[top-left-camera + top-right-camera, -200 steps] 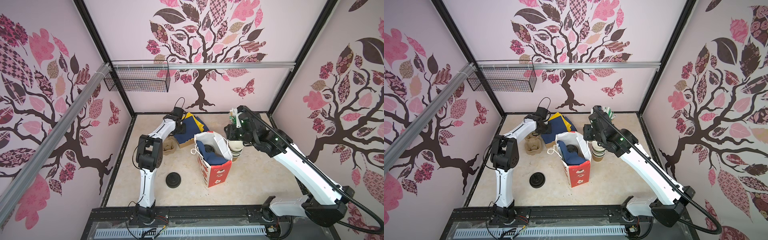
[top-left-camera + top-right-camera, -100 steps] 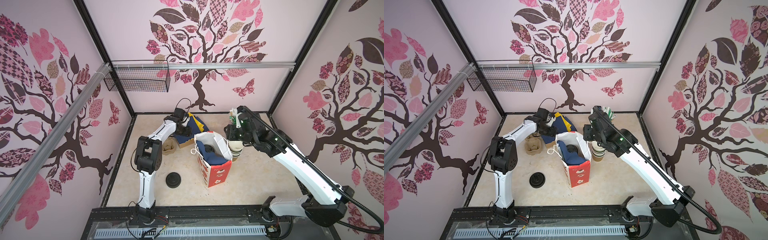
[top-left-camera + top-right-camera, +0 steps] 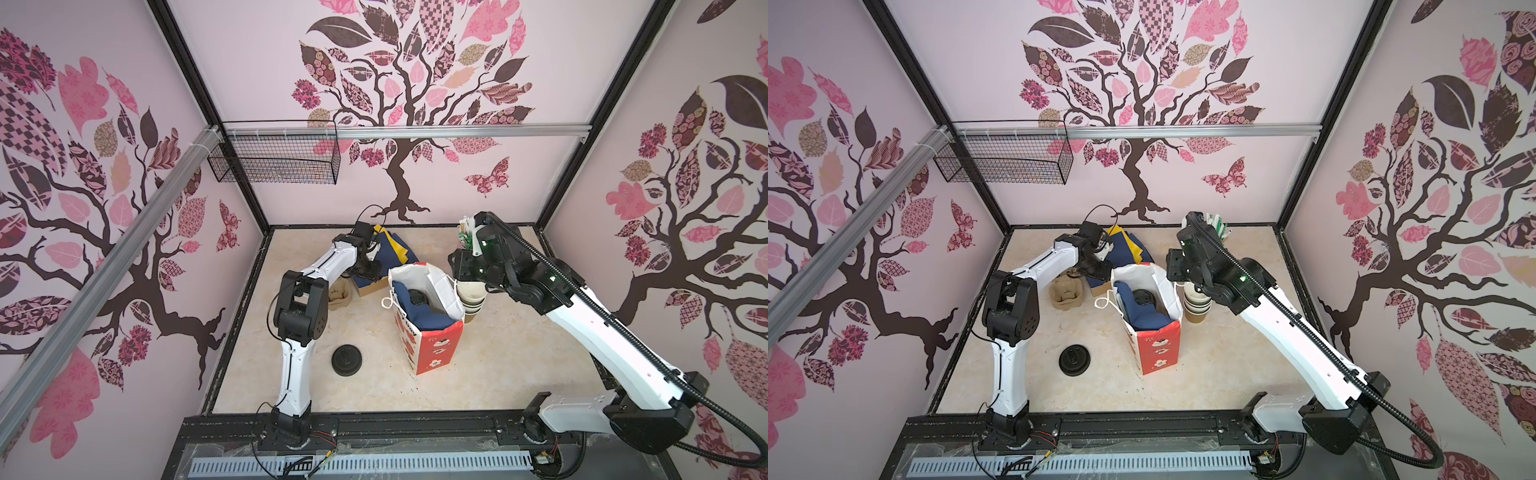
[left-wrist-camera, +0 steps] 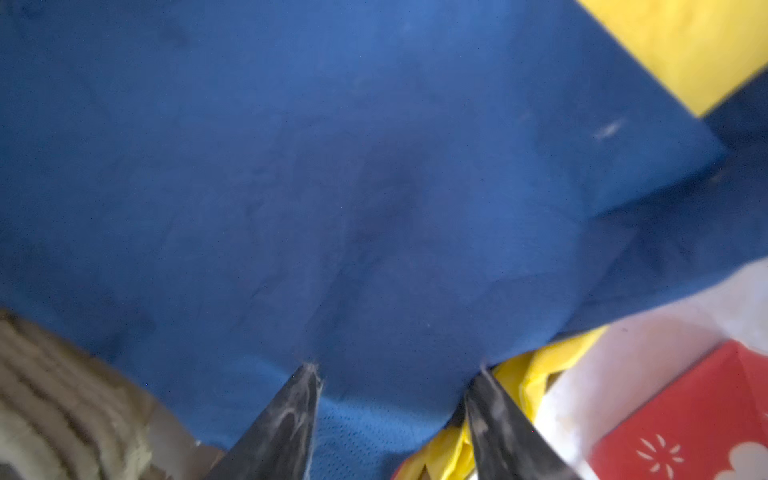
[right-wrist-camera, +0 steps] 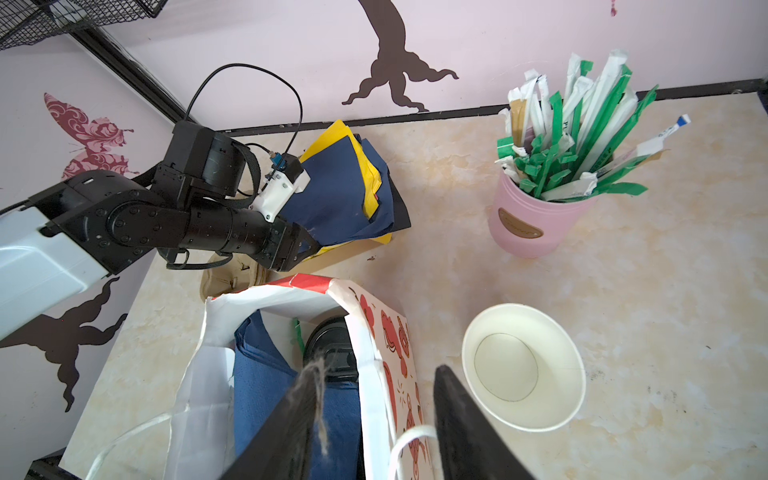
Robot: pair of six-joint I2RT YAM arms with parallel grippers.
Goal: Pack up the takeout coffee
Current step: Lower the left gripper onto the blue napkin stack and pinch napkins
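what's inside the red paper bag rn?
In the paper bag: a blue napkin and a black sip lid. Anything beneath them is covered.

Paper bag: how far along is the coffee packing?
Done: one black-lidded cup sits in the paper bag with a blue napkin. In hand: the right end effector hovers near the bag's wall, jaws apart; the left end effector, open, touches the napkin stack. Remaining: a second lidded cup is not visible anywhere, so it may be hidden or still to pack.
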